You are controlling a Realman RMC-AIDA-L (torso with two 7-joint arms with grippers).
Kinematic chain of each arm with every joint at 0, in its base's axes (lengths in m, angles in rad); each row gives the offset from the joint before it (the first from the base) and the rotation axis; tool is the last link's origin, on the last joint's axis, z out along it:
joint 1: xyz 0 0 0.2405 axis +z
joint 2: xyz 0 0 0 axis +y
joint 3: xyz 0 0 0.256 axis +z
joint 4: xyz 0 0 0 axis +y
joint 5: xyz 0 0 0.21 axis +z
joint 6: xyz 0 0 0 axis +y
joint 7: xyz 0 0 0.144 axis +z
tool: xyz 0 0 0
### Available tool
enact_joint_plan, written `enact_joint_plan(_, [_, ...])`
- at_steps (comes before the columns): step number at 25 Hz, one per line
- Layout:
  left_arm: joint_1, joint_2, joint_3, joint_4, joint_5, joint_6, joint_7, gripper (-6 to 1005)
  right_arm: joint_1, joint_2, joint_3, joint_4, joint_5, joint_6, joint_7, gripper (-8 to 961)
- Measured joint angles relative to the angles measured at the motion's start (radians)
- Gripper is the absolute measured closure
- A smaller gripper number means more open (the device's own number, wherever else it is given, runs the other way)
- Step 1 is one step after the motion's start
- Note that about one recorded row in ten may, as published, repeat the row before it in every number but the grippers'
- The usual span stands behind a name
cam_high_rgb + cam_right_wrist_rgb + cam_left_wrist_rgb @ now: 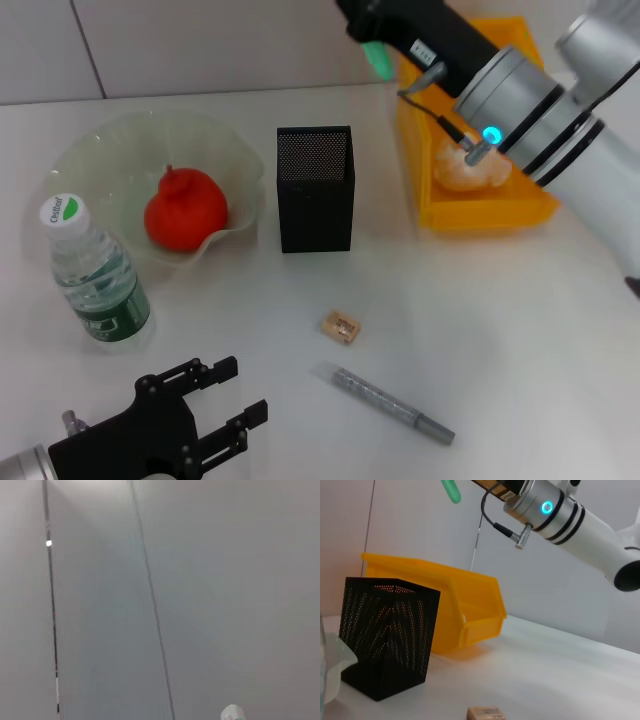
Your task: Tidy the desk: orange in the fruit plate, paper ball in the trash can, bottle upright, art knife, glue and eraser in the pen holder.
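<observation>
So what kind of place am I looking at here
Most likely a lab mock-up of an office desk: a plain white table against a bare pale wall, with a black mesh pen holder, an eraser and a yellow trash can laid out for tidying.

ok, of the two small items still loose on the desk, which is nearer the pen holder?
The eraser, the tan block. It lies just in front of the pen holder, while the silver art knife lies farther out toward the front edge.

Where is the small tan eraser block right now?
In the head view the small tan eraser block lies on the desk, in front of the black mesh pen holder and just behind the silver pen-like tool.
</observation>
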Motion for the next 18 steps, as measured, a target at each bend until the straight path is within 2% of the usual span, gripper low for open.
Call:
enact_joint_plan(3, [0.000, -0.001, 0.000, 0.000, 0.000, 0.008, -0.016, 394, -0.004, 0.002, -0.001, 0.056, -0.001, -0.028, -0.183, 784])
enact_joint_plan(10, [-0.004, -0.004, 0.002, 0.000, 0.000, 0.019, -0.056, 393, -0.024, 0.004, -0.012, 0.105, -0.008, -0.067, -0.393, 785])
enact_joint_plan(18, [-0.021, -0.008, 0.017, 0.001, -0.001, 0.027, -0.118, 393, -0.042, 0.005, -0.013, 0.104, -0.063, -0.061, -0.486, 785])
